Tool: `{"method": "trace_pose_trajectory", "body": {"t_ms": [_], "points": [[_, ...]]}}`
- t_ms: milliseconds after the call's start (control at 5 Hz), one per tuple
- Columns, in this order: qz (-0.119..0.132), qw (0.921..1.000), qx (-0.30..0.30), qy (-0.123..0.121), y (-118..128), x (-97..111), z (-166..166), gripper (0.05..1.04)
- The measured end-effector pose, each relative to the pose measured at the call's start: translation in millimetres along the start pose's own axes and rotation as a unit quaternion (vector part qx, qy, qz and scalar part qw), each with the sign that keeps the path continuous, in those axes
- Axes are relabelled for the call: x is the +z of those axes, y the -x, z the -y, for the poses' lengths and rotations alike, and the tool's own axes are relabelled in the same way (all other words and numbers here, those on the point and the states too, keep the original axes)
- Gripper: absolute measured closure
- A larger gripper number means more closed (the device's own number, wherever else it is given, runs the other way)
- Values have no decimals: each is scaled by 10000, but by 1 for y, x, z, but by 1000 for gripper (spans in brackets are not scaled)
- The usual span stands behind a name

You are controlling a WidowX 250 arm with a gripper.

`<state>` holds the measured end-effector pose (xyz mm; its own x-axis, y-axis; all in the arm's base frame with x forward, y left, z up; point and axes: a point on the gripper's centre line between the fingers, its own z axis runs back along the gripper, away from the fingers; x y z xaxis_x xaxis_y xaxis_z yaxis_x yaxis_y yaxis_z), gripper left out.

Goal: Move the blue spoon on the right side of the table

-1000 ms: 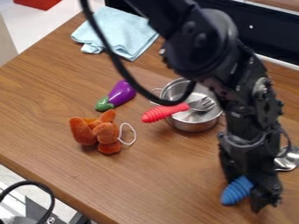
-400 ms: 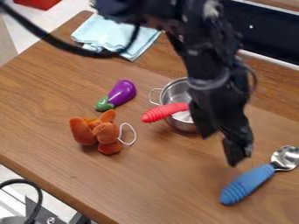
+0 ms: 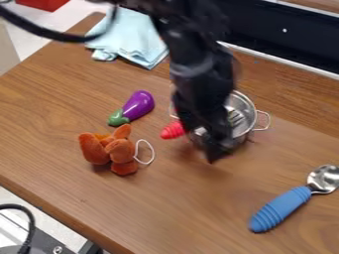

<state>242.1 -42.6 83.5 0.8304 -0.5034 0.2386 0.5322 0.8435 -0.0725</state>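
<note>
The blue spoon (image 3: pixel 281 208) lies over on the right side of the table (image 3: pixel 179 203), bowl toward the far right, handle toward the near left. The gripper (image 3: pixel 210 150) hangs well apart from it, in front of the pot (image 3: pixel 251 110); whether it's clenched or released, I can't tell from here. A red-handled fork (image 3: pixel 173 130) leans in the pot, left of which lies the eggplant (image 3: pixel 138 105).
</note>
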Motion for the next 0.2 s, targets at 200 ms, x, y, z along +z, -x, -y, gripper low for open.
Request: {"method": "trace_pose_trajectory", "body": {"t_ms": [200], "points": [[-40,9999,47,160,19,7,-14,85]]}}
